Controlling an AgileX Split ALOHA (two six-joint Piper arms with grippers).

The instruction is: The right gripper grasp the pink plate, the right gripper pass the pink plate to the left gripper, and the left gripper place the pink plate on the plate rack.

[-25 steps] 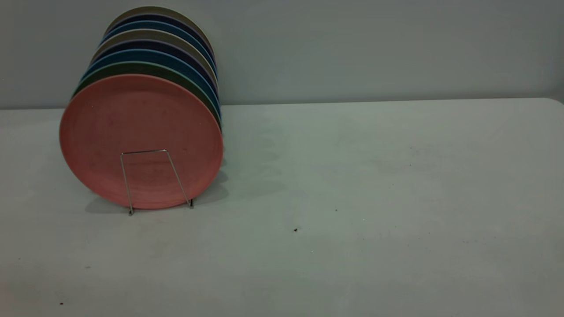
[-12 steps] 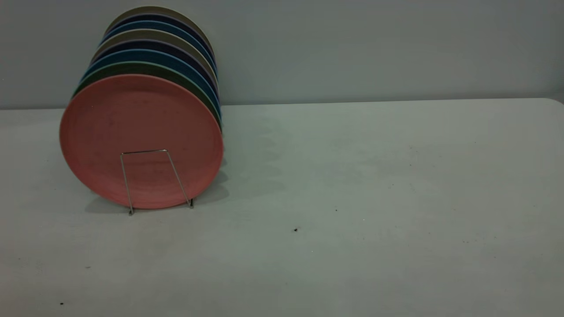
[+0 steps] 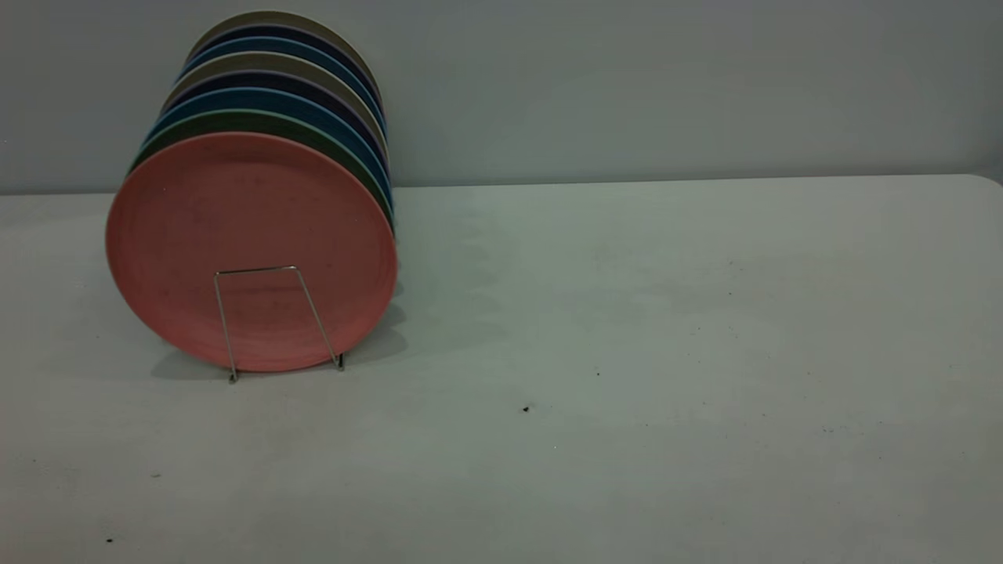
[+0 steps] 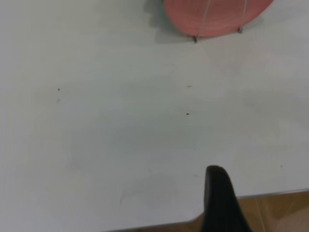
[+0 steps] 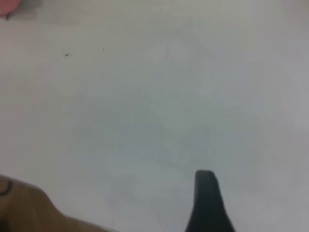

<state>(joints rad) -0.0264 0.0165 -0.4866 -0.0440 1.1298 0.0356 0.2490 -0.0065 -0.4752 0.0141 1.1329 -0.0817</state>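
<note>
Plates: eight upright in one plate rack [image 3: 276,321], pink plate [image 3: 251,235] frontmost; claw states unclear.

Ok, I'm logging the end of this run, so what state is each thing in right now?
pink plate: upright on edge, frontmost in the row, behind the front wire loop.
plate rack: standing on the table, full of upright plates.
other plates: upright in a row behind the pink one.
left gripper: over bare table near its edge, holding nothing.
right gripper: over bare table, holding nothing.
</note>
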